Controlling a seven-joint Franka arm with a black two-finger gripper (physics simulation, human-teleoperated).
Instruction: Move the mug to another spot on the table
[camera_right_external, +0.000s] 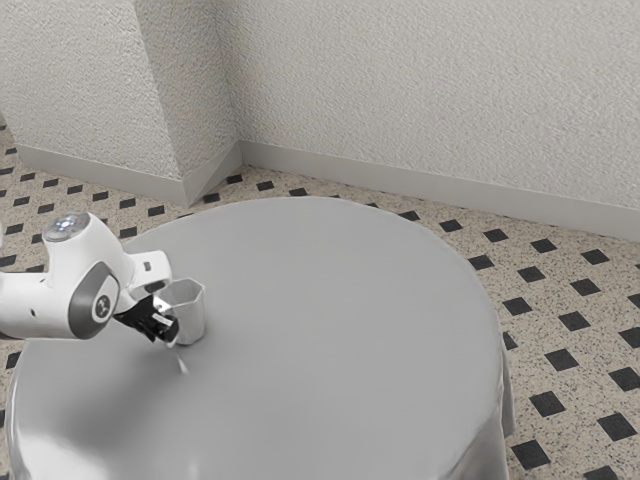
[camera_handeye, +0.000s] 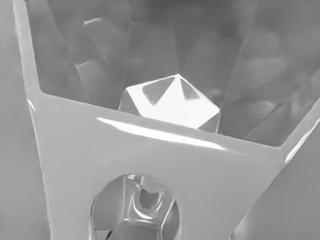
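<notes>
Well, the glossy, pale, faceted mug (camera_right_external: 190, 310) stands upright on the smooth grey table (camera_right_external: 340, 300), mouth up, just beside the gripper (camera_right_external: 158, 325), handle (camera_handeye: 100, 200) toward it; whether it grips, I cannot tell

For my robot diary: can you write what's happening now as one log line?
mug: white, upright, exterior view's left part of gray table | tool: at mug's handle side

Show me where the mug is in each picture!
Exterior view: the mug is at the part of the table toward the exterior view's left, right beside the gripper.
Wrist view: the mug is close up, just under the hand, and we look down into it.
Shared landmark: the mug's angular rim, seen in both views.
</notes>
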